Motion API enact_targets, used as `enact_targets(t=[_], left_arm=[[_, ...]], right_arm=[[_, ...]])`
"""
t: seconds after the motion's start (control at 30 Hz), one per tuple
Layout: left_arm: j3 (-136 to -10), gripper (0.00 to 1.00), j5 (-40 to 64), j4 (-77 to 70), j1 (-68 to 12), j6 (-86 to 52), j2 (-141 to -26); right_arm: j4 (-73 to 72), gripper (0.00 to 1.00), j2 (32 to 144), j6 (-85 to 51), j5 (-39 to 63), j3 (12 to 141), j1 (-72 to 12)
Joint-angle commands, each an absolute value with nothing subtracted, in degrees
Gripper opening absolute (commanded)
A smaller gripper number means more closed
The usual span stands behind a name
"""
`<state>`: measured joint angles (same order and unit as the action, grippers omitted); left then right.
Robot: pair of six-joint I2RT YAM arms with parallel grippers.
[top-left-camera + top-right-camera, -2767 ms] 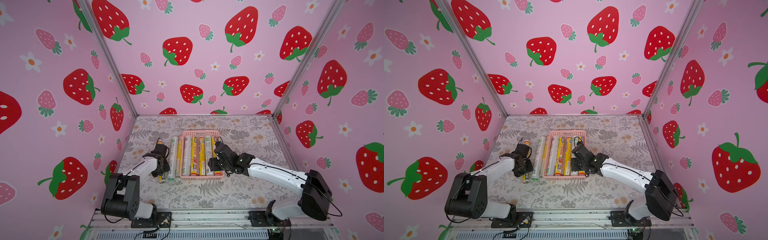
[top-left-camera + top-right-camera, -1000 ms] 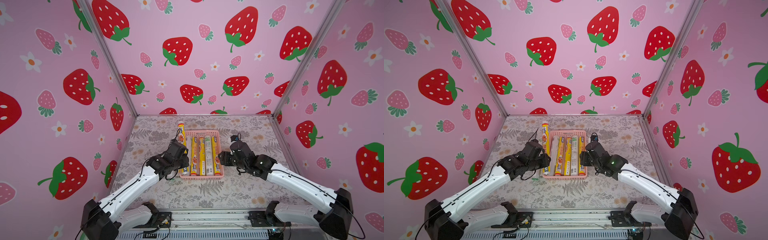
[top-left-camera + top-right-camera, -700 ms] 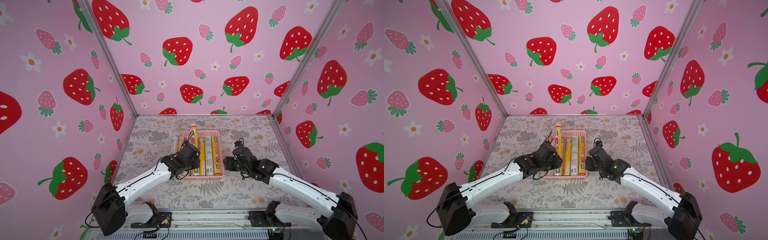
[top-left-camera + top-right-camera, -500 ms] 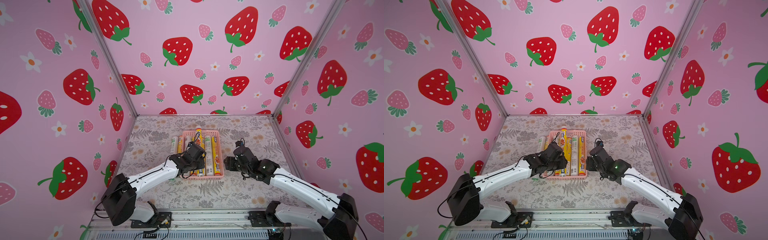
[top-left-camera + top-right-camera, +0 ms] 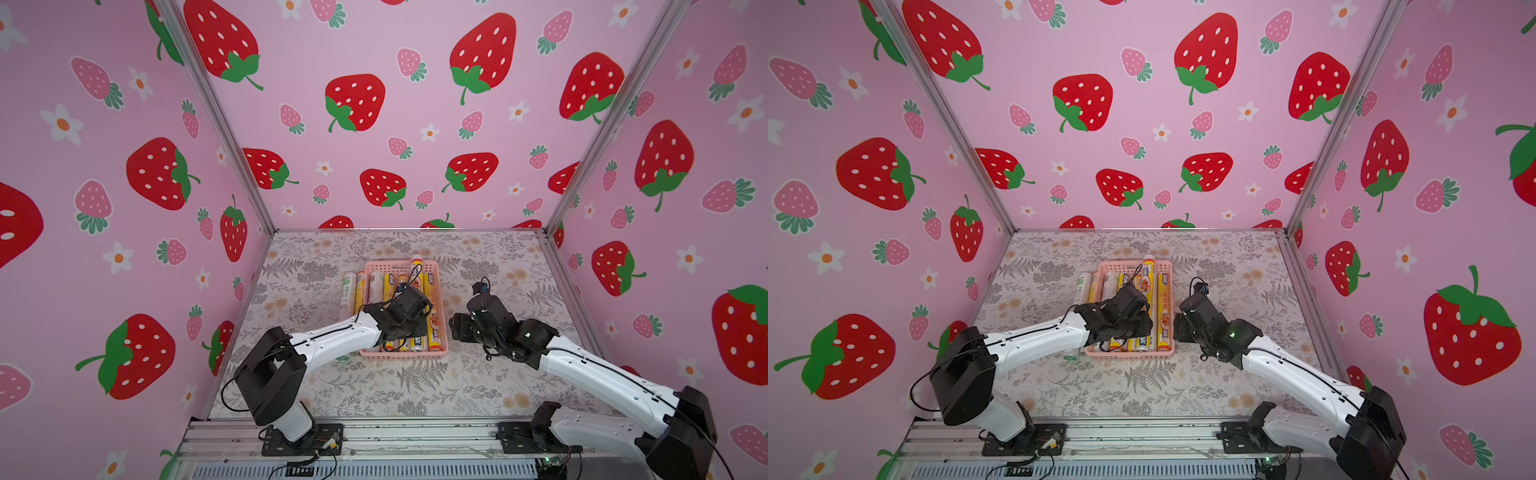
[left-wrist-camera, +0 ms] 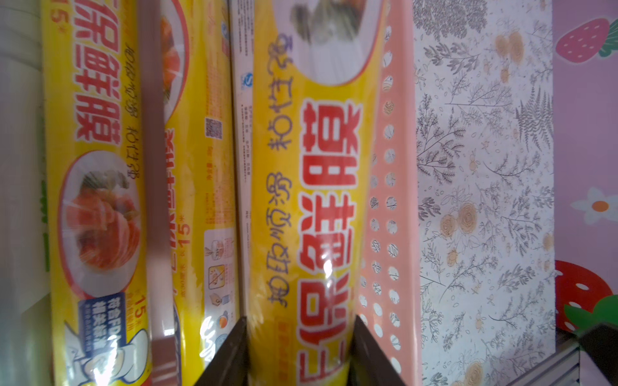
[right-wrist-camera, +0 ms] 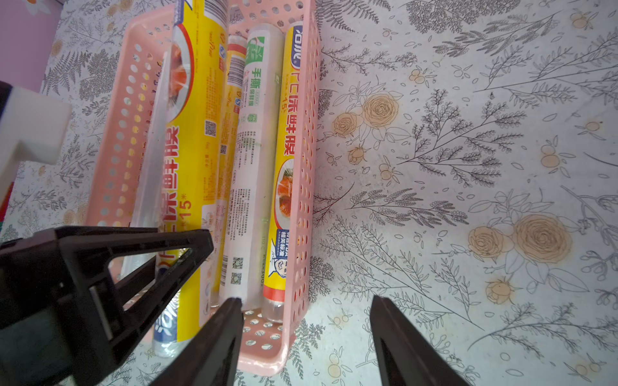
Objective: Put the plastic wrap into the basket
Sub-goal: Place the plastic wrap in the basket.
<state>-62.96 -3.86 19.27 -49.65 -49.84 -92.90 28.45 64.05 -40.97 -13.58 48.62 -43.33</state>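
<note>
Draw the roll (image 6: 311,200), clamped in the left gripper (image 6: 299,337), back inside the basket (image 5: 402,356)'s far rim before release; right gripper (image 7: 305,300) stands parted, empty.

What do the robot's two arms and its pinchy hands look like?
Both the left arm and the right arm have smooth white shells with chunky black joints, and thin black cables loop outside them. A tiny green light glows on the right one. The left gripper and the right gripper have black, wedge-shaped fingers that narrow to points.
</note>
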Motion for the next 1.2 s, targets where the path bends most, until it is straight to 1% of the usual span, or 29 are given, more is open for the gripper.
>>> enact_targets(t=[0.0,0.3,0.73,1.17], left_arm=[[-66.2,0.46,-2.38,19.15,-51.13,-50.6,-95.01],[-67.37,0.48,-2.97,19.69,-52.38,-51.59,-97.56],[-68.56,0.59,-1.05,19.68,-52.7,-51.42,-99.78],[-68.8,0.67,-0.62,18.84,-52.82,-48.85,-97.7]], right_arm=[[29.16,0.66,62.94,-41.75,-15.39,47.66,-43.13],[29.42,0.66,61.95,-41.56,-15.44,47.02,-43.12],[28.56,0.66,62.52,-41.75,-14.42,47.19,-43.12],[28.4,0.66,62.74,-41.56,-14.33,47.37,-43.08]])
